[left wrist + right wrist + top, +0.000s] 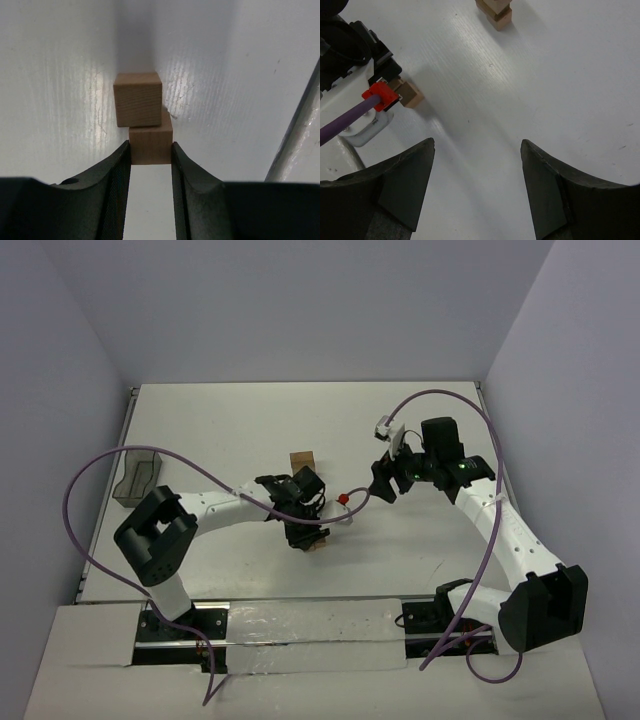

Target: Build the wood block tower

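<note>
My left gripper is shut on a light-tan wooden cube, low over the table near the middle. A second tan cube touches it just beyond the fingertips; I cannot tell whether it rests on the held one. Both show beside the left gripper in the right wrist view. A short stack of blocks stands further back on the table, and its lower block looks more reddish. My right gripper is open and empty above bare table, to the right of the stack.
A dark translucent bin stands at the far left of the table. A purple cable with a red clip hangs between the two grippers. A metal rail runs along the table's near edge.
</note>
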